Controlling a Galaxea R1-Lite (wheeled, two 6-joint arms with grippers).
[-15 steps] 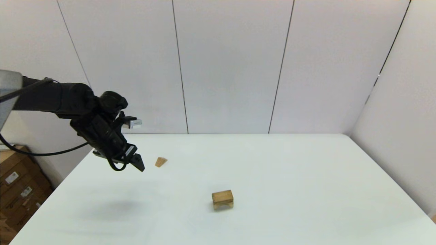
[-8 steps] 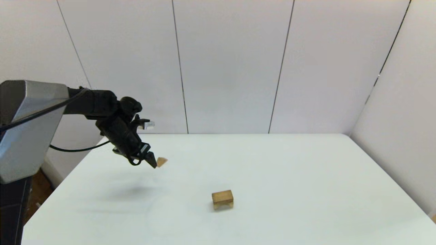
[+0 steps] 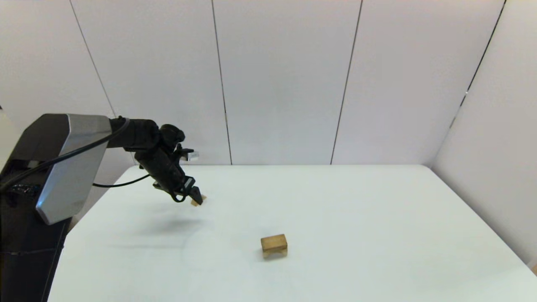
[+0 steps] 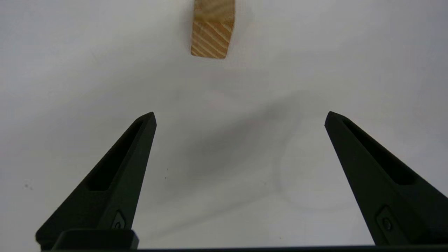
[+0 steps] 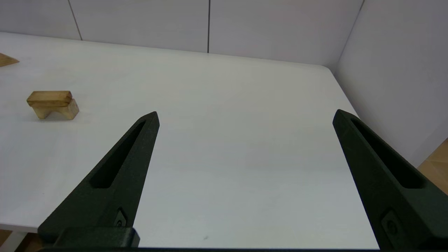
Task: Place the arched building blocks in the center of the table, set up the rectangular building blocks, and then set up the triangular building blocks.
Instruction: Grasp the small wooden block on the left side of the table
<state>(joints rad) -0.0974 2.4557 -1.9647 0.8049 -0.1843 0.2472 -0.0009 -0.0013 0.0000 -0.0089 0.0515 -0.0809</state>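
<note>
The triangular block (image 3: 197, 201) lay near the far left corner of the tabletop (image 3: 356, 209), a small wedge of pale wood with clear grain on the face turned to the left wrist camera (image 4: 212, 33). It looked light, stiff and dry, not fragile, though its sloped faces would likely slip out of a pinch. The better hold was probably across its two flat, parallel end faces, with the fingers low and square to them.

The left hand (image 3: 196, 197) hovered just above and beside it, fingers spread wide and holding nothing; in the wrist view the wedge sat ahead of the fingertips, not yet between them.

Toward the middle of the tabletop, nearer the front edge, the arched block (image 3: 275, 251) stood on its two legs with the rectangular block (image 3: 273, 241) lying flat on top, well apart from the wedge.

The right hand (image 5: 245, 117) stayed off to the right side, wide open and empty.
</note>
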